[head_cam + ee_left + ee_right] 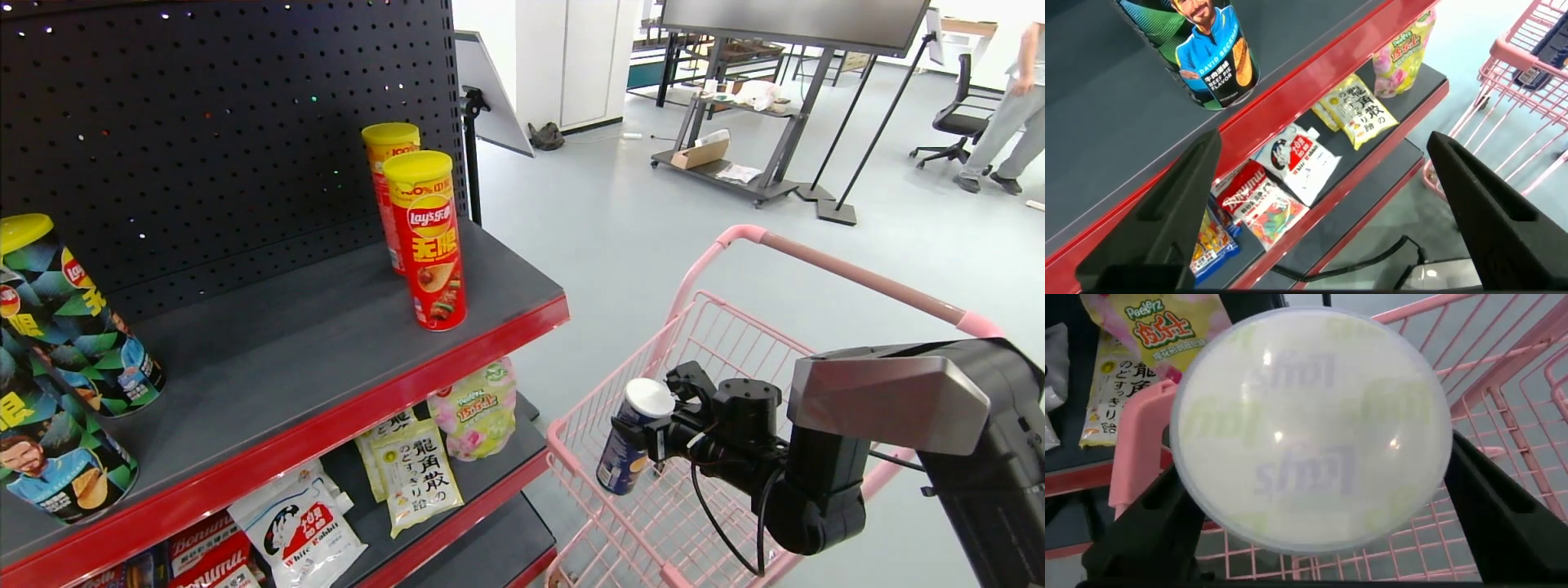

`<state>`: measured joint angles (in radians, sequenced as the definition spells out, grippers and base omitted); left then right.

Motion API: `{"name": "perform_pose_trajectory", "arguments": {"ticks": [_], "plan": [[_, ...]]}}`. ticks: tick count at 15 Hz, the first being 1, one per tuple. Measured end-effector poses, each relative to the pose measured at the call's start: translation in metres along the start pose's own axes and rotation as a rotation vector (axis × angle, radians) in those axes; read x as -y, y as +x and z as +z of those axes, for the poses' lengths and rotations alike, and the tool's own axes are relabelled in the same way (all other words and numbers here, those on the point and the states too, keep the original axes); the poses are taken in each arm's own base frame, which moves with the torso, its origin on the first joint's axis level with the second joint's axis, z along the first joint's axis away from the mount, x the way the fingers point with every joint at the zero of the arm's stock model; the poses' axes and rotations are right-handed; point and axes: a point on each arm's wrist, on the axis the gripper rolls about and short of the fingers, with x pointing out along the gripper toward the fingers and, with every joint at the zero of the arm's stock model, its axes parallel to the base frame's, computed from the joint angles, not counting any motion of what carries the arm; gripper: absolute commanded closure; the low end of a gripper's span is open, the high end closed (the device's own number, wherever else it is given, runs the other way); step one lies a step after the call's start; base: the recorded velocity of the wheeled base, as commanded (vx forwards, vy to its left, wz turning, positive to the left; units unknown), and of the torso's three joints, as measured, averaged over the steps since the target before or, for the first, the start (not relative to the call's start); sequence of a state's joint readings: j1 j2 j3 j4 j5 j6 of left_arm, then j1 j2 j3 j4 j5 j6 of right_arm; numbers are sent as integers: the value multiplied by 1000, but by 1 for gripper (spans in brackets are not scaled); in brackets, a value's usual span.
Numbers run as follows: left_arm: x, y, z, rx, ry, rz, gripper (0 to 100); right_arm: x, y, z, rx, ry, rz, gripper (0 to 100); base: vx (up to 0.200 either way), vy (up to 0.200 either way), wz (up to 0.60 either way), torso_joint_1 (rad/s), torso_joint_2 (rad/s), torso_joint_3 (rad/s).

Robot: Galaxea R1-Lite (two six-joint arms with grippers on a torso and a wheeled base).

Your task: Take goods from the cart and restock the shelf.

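Currently on record: right gripper (663, 420), open around a blue chip can (619, 459) and just starting to close, one finger (1147, 531) at each flank. The can is tilted, white lid (651, 398) uppermost, at the shelf-side corner of the pink wire cart (824, 265); whether its base touches the wire cannot be told. Left gripper (1323, 216) – jaws spread wide, holding nothing – sits just in front of the shelf's red front edge (1315, 69), above the lower tiers. Top shelf board (310, 343), grey, backed by a black pegboard (229, 122): two red chip cans with yellow lids, upright, one (430, 245) near the front edge and the second (390, 155) just behind it, at the board's cart end; two dark patterned cans, one (77, 327) behind the other (49, 445), at the far end, well apart from the red pair. Next tier down, lying flat: green-and-pink bag (478, 408), yellow sachet (418, 474) just beside it, white bag (302, 531) farther along, red-and-white packets (1259, 204) beyond.
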<state>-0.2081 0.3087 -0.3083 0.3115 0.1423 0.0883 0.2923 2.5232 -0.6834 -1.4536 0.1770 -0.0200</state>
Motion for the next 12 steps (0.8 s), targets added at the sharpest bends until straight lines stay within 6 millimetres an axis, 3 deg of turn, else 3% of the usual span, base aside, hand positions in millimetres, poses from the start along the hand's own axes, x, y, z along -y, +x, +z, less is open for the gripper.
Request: {"name": "perform_pose_trajectory", "arguments": {"ticks": [5, 8, 10, 12], "plan": [[0, 0, 0, 4, 12, 1, 0, -7, 8, -1, 12, 10, -20, 100, 0, 0, 0, 0, 0, 0], [0, -1, -1, 6, 12, 1, 0, -11, -1, 4, 20, -5, -56, 100, 0, 0, 0, 0, 0, 0], [0, -1, -1, 10, 11, 2, 0, -14, -18, 22, 14, -26, -77, 100, 0, 0, 0, 0, 0, 0], [0, -2, -2, 16, 16, 2, 0, -16, -42, 57, 44, -54, -122, 100, 0, 0, 0, 0, 0, 0]]}}
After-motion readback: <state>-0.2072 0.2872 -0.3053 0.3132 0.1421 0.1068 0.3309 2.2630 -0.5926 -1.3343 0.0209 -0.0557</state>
